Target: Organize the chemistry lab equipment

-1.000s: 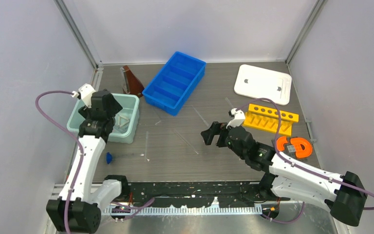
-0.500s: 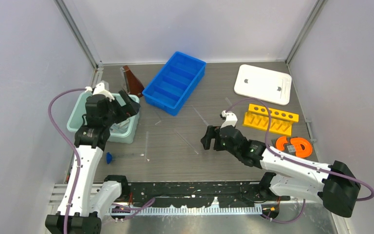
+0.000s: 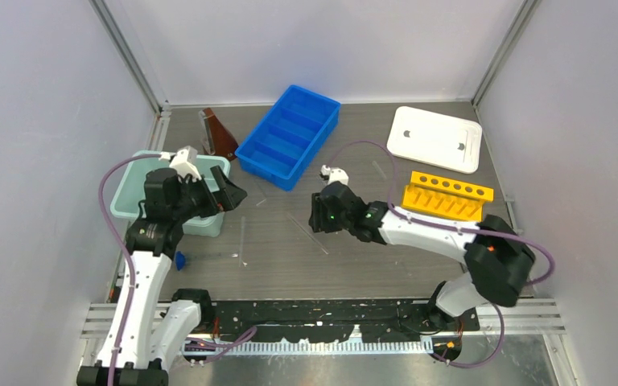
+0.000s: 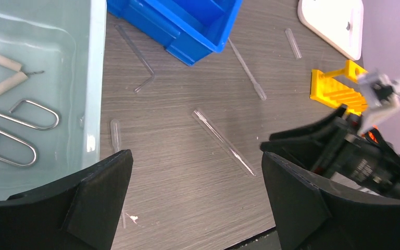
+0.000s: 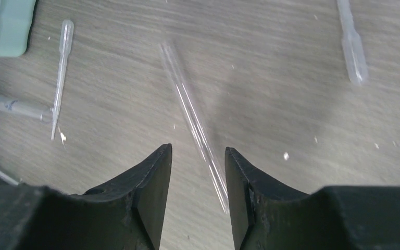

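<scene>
Tabletop: right hand still above tube

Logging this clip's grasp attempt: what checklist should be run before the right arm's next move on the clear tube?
1. Glass tube between the right gripper's jaws: not ok, it lies on the table below them.
2. Jaws closed on the tube: not ok, they are still part open.
3. Thin pipette clear of the grasp: ok, it lies apart.
4. Left gripper empty, jaws wide: ok.
5. Grippers apart from each other: ok in the top view.
6. Height low enough to pinch: not ok, still too high.
</scene>
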Tool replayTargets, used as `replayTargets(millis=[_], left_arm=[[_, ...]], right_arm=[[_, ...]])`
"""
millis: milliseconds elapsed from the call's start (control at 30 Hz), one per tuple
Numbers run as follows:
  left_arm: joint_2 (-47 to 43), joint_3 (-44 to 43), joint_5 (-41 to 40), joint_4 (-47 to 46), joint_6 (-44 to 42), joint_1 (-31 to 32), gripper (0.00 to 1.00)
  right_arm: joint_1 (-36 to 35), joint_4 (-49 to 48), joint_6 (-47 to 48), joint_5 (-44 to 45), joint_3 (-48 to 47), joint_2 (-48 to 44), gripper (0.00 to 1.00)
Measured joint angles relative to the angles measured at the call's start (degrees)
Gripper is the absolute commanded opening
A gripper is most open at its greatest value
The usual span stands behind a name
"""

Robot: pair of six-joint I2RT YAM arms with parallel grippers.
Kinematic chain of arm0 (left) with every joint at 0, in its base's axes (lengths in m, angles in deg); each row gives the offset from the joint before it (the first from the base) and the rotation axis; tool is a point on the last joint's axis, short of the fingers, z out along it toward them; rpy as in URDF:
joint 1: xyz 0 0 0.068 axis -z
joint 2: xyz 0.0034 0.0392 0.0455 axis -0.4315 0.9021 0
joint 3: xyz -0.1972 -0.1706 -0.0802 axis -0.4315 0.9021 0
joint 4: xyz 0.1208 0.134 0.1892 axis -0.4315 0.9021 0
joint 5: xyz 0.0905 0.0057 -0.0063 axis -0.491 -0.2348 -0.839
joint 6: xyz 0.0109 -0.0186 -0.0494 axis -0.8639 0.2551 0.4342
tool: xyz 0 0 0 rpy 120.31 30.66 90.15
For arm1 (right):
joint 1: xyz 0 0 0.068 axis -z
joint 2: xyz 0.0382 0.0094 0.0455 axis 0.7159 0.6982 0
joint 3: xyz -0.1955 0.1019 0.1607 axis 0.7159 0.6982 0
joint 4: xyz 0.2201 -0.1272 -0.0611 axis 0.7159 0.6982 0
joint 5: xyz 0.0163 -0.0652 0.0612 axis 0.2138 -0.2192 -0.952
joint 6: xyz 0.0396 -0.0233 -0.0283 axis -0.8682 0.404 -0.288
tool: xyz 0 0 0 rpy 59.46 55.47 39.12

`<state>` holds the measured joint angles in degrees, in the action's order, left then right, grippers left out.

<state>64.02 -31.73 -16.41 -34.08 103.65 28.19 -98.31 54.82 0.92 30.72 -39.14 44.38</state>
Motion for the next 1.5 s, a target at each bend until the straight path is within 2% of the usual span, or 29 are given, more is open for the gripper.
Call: replayTargets(millis=[100, 300, 533, 1000, 1300, 1500], left_arm=[[-3.2, 0.0, -1.2, 0.7, -0.3, 0.2, 0.98], [-4.2, -0.1, -3.9, 2.0, -0.8, 1.3, 0.98], [-3.9, 0.0, -5.0, 3.0, -1.5, 2.0, 0.98], [-4.2, 0.0, -5.2, 3.1, -1.7, 2.1, 0.98], [-4.2, 0.0, -5.2, 3.2, -1.7, 2.1, 0.98], [-4.3, 0.0, -5.2, 3.2, -1.7, 2.1, 0.98]], right_arm=[[0.0, 0.5, 1.7, -0.5, -5.8, 6.9, 0.45], [0.0, 2.6, 4.6, -0.8, -16.3, 18.1, 0.43], [0.0, 3.7, 6.2, -1.0, -21.3, 24.6, 0.43], [-0.6, 5.0, 7.2, -2.0, -23.8, 29.8, 0.42], [-1.4, 5.1, 7.7, -1.3, -25.2, 31.4, 0.28], [-1.6, 5.1, 7.8, -0.3, -25.2, 31.5, 0.24]])
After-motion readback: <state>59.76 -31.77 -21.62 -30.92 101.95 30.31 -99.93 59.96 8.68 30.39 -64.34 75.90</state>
